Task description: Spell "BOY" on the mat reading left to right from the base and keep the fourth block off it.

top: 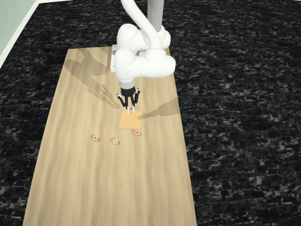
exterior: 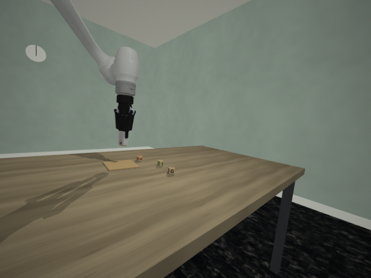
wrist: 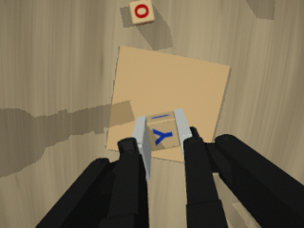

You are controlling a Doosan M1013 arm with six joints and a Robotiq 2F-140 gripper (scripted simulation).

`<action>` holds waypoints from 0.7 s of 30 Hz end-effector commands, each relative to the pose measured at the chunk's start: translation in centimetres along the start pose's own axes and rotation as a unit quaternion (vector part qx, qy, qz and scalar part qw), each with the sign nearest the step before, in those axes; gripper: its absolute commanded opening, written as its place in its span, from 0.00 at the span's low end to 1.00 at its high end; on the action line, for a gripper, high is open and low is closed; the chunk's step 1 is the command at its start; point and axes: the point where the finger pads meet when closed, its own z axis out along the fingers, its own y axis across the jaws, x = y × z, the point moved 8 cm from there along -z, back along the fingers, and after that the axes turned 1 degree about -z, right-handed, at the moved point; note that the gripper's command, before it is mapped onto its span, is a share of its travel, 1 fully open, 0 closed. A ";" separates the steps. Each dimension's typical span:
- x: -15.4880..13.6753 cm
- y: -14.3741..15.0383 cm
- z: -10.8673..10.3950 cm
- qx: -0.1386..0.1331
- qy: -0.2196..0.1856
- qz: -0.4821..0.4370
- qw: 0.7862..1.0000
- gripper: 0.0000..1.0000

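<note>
My gripper is shut on the blue-lettered block, whose Y faces the wrist camera. It holds this block in the air above the base-side part of the orange mat. The red-lettered block lies off the mat, past its far edge, with O on top. The green-lettered block lies off the mat; its top letter is unclear. The black-lettered block also lies off it, with G on a side; its top letter is unclear.
The wooden table carries the mat and the loose blocks. The robot's base plate is at the table's back end. Arm shadows fall across the table and one edge of the mat.
</note>
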 end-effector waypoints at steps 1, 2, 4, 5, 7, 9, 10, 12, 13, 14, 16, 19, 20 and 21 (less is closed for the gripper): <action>-0.1 0.4 -0.4 -0.003 0.001 0.069 0.998 0.13; -0.1 0.5 -0.4 -0.003 0.001 0.084 0.996 0.13; -0.2 0.6 -0.4 -0.003 0.001 0.111 0.994 0.13; -0.2 0.6 -0.4 -0.003 0.001 0.125 0.992 0.13; -0.3 0.8 -0.4 -0.003 0.001 0.152 0.988 0.13; -0.3 0.9 -0.4 -0.003 0.001 0.179 0.984 0.13; -0.4 0.9 -0.4 -0.003 0.001 0.192 0.981 0.13; -0.4 1.1 -0.4 -0.003 0.001 0.219 0.976 0.13; -0.4 1.1 -0.4 -0.003 0.001 0.232 0.973 0.13; -0.5 1.2 -0.4 -0.002 0.001 0.246 0.969 0.13; -0.5 1.2 -0.4 -0.002 0.001 0.246 0.969 0.13; -0.6 1.4 -0.4 -0.002 0.001 0.303 0.953 0.13; -0.6 1.5 -0.4 -0.002 0.001 0.316 0.949 0.13; -0.7 1.5 -0.4 -0.002 0.001 0.329 0.944 0.13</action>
